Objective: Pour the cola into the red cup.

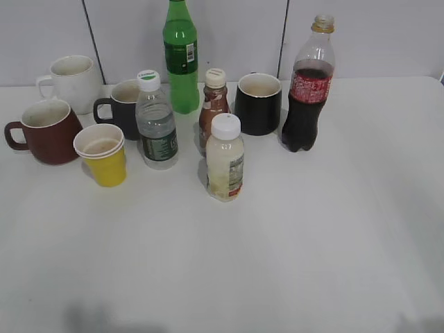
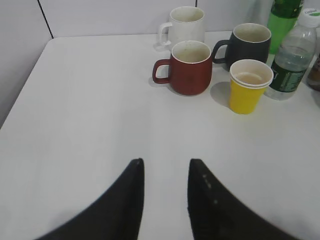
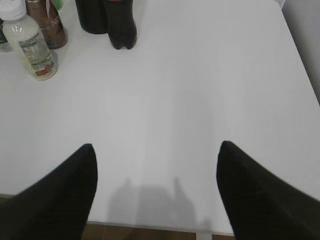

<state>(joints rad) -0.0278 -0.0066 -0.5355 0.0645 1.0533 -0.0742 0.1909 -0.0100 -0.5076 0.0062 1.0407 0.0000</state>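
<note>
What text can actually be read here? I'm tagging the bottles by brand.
None reads for certain.
Cola bottle: white script on the red label, blurred.
Green bottle: dark label, print too small.
Water bottle: cap and label print illegible.
Pale drink bottle and brown bottle: labels unreadable.

My left pincer [image 2: 165, 172] hangs above the tabletop [image 2: 90, 110], its two dark fingers [image 2: 127, 200] set a narrow gap apart with nothing between them. My right pincer [image 3: 156, 156] hovers over the near edge of the tabletop, fingers [image 3: 65, 190] spread wide and empty. From the exterior camera neither of my arms can be seen.
</note>
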